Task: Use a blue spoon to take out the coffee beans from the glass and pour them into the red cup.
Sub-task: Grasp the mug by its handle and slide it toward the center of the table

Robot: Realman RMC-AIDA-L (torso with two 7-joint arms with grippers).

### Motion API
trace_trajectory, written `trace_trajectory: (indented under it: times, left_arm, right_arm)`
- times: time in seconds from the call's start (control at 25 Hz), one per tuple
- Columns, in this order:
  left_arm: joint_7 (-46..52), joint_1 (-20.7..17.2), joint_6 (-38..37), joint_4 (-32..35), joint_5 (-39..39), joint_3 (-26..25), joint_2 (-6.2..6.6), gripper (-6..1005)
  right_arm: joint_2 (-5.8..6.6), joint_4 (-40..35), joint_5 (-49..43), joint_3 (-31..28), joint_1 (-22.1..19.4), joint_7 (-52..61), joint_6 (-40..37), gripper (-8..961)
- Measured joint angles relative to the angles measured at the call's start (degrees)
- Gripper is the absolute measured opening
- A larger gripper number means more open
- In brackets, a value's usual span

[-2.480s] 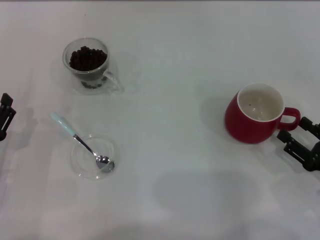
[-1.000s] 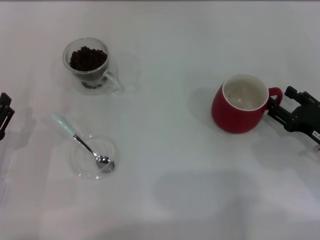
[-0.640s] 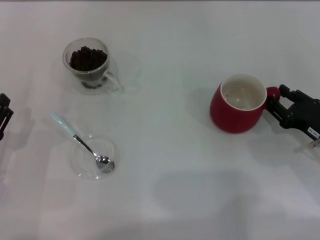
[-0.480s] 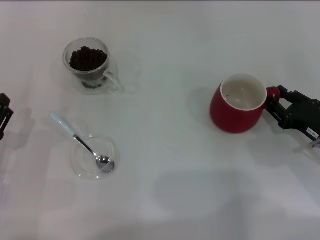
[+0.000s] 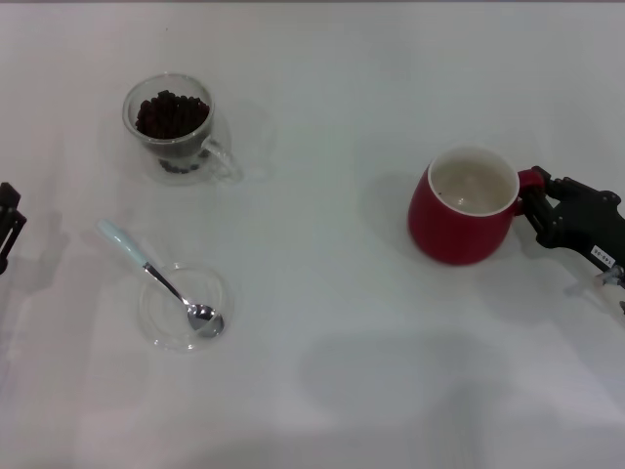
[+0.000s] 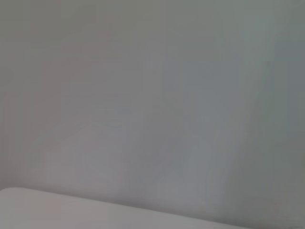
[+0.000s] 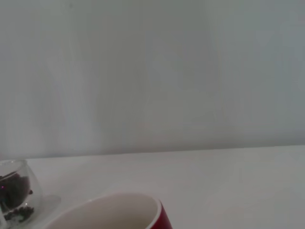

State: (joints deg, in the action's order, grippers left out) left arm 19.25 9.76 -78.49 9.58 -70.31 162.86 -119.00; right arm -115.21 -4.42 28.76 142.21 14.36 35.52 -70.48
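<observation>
Deep-red ceramic, cream inside, the red cup (image 5: 462,207) sits upright on the white surface (image 5: 352,322) at the robot's right, its loop handle pinched in the right gripper (image 5: 539,198). The blue spoon (image 5: 156,276) lies well to the left — pale handle toward the far left, metal bowl resting in a clear dish (image 5: 182,306). The left gripper (image 5: 8,223) is much the nearer; whether it is spread I cannot tell. Behind the spoon stands the glass (image 5: 174,125), heaped with dark coffee beans (image 5: 171,114).
</observation>
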Motion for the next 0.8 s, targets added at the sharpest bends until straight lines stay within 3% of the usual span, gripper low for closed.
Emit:
trace_trajectory:
  times: [0.16,0.8]
  left_arm:
    - [0.00,0.00,0.00,0.00,0.00,0.00,0.00,874]
    - [0.00,0.00,0.01,0.00,0.00,0.00,0.00,873]
  right_arm:
    - [0.01,-0.68,-0.21,0.16,-0.10,0.00,0.01,203]
    - [-0.10,-5.47,-3.49,1.49,0.15,-3.84,0.09,202]
